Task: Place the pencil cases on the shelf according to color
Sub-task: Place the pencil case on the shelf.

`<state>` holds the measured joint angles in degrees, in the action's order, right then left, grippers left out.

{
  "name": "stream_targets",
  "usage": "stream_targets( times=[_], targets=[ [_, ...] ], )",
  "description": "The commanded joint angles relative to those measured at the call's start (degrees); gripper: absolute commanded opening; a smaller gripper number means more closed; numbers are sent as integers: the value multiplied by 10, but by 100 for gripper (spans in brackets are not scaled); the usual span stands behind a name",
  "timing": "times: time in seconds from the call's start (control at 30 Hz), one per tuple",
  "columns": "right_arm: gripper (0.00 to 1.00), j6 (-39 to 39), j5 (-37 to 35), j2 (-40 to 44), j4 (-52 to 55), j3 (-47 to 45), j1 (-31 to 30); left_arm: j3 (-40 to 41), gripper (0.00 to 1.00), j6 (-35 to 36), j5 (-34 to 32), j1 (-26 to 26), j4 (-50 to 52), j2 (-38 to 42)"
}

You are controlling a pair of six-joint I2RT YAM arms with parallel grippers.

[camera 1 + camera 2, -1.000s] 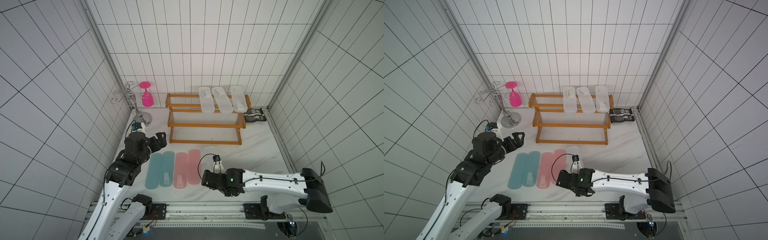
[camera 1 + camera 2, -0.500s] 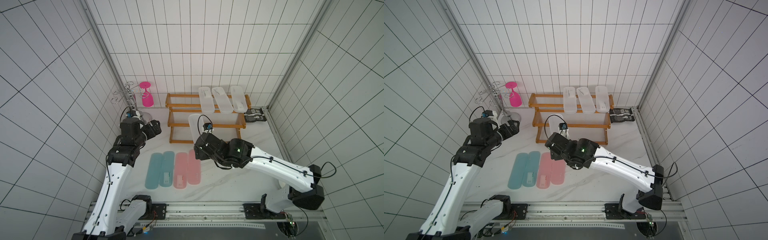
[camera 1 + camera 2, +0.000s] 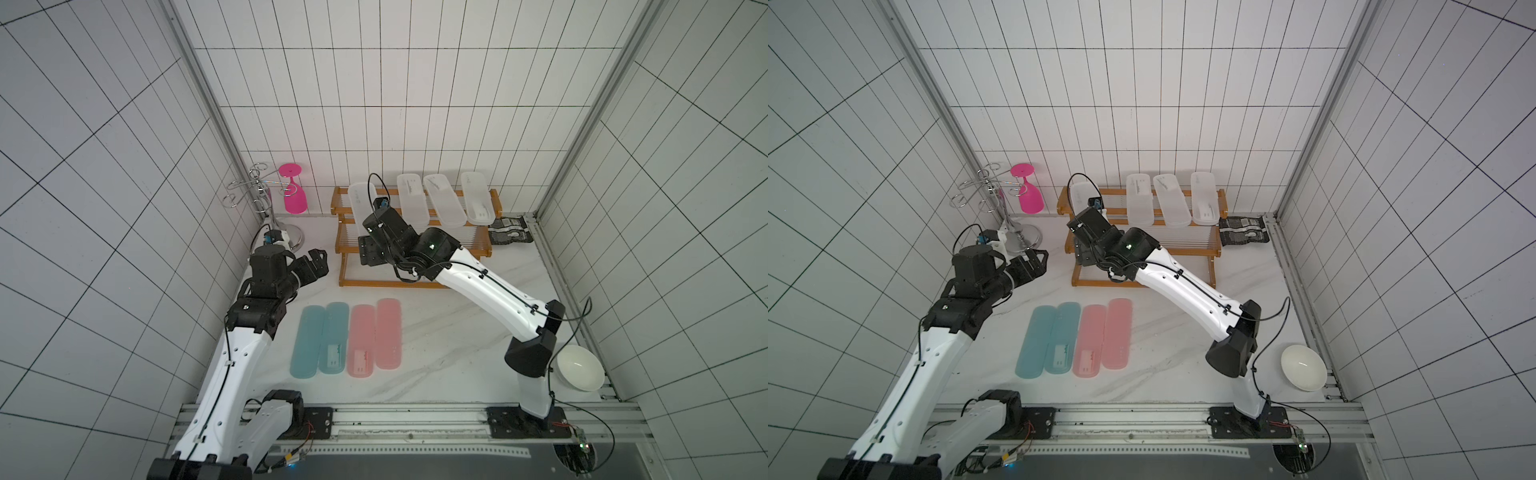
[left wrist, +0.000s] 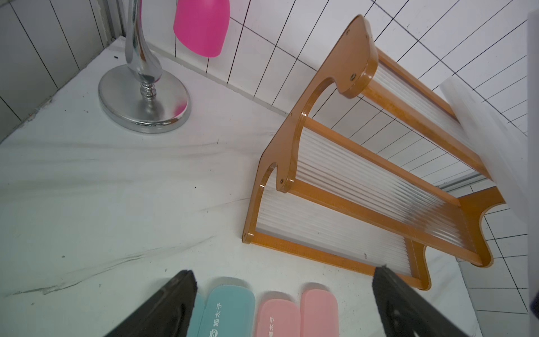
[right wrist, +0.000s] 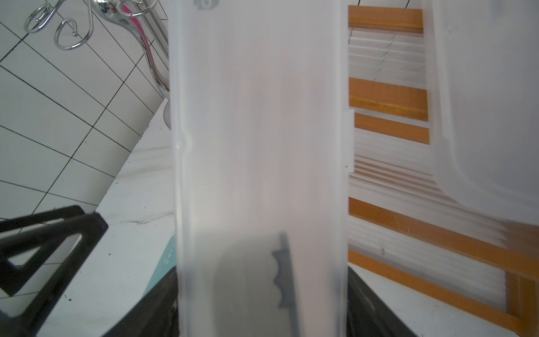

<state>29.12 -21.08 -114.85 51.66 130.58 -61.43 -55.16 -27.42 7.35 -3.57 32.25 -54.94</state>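
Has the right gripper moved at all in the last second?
Yes. The right gripper went from beside the pink cases back to the shelf, holding a clear case.

Test lab — tiled walls [image 3: 415, 104], mounting rail [image 3: 407, 420].

Both arms [image 3: 486, 299] wear white shells with black joints [image 3: 532, 357], black fingers [image 3: 318, 264] and black cables [image 3: 227, 349] clipped alongside.

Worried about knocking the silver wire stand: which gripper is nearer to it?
Left. The left gripper hovers open beside the base of the silver wire stand; the right gripper holds a clear case at the shelf, farther off.
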Motion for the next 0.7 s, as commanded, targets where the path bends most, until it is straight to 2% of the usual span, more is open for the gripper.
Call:
stream_targets(
  times=[0.0,0.33,0.53,0.67],
  targets=[
    [71,-7,-22,-25,-15,57,24,9,99,2,12,3,-28,3],
    [72,-7,-2,-91,-56,137,63,28,98,-8,30,3,-40,13],
    [75,8,11,-99,-70,139,91,28,98,-10,47,3,-47,7],
    [76,6,47,-112,-88,139,103,28,99,-10,51,3,-47,5]
  ],
)
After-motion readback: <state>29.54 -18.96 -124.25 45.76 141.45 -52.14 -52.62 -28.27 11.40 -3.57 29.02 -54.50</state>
